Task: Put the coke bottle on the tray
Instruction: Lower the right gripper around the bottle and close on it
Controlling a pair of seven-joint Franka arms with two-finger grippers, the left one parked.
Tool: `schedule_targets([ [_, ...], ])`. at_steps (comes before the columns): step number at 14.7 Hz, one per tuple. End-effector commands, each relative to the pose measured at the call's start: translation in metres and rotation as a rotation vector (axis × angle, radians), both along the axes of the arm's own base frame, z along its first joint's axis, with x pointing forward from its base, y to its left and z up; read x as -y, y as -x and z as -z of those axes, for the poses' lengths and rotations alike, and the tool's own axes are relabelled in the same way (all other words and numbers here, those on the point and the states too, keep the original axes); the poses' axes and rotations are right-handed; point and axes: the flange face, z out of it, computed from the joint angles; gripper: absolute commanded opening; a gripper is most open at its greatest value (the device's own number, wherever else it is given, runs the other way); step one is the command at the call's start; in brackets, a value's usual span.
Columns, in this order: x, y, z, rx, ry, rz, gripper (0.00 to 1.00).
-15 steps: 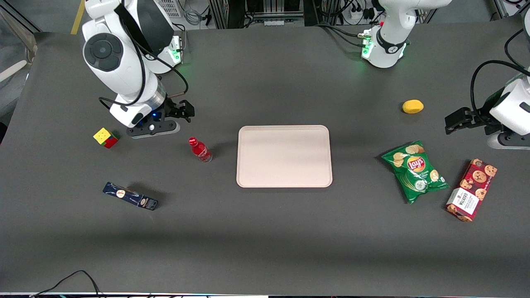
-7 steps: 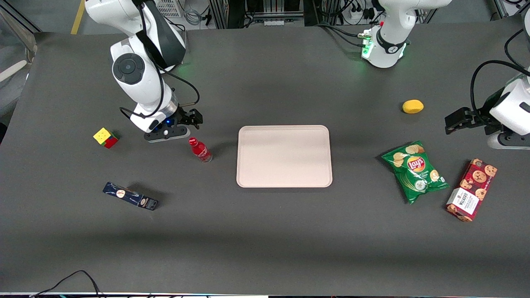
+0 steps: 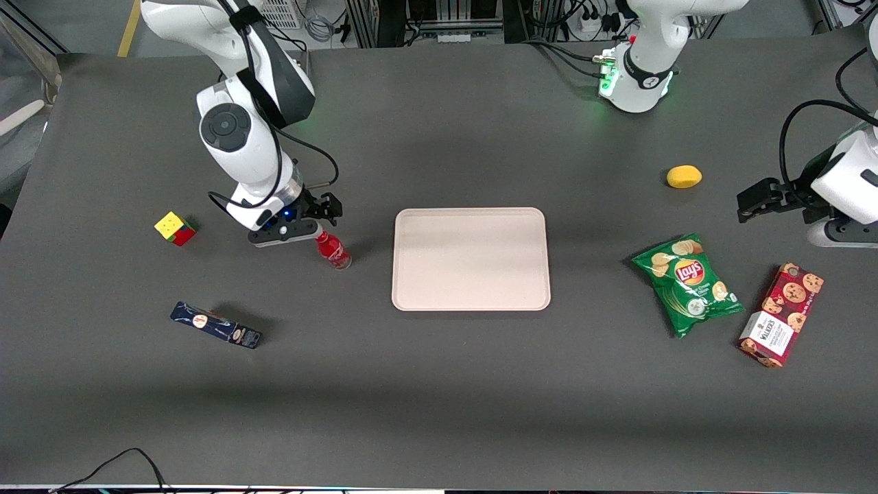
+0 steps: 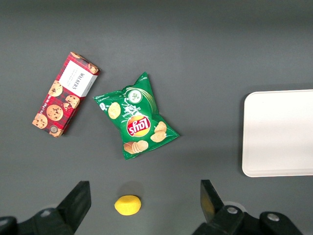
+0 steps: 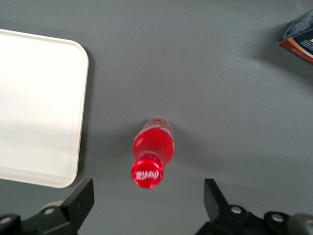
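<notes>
bare table [image 3: 370, 240] between bottle [image 3: 334, 251], tray [image 3: 470, 259]

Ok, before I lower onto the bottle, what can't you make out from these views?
- Front view: the gripper covers the bottle cap, so its height above the cap is unclear.
- Right wrist view: the picture's edge cuts off the finger bases, the tray and a dark blue box.
- Left wrist view: bottle out of frame.
</notes>
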Motion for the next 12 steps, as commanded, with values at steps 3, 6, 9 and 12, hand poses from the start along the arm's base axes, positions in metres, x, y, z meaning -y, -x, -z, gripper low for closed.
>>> schedule_targets([
  [3, -0.008, -0.009, 0.028, 0.035, -0.007, -0.005, 1.0],
  [6, -0.008, -0.009, 0.041, 0.018, 0.0, -0.007, 1.0],
  [9, -0.009, -0.01, 0.054, 0.021, 0.015, -0.024, 1.0],
  [12, -0.007, -0.004, 0.063, 0.012, 0.018, -0.002, 1.0],
])
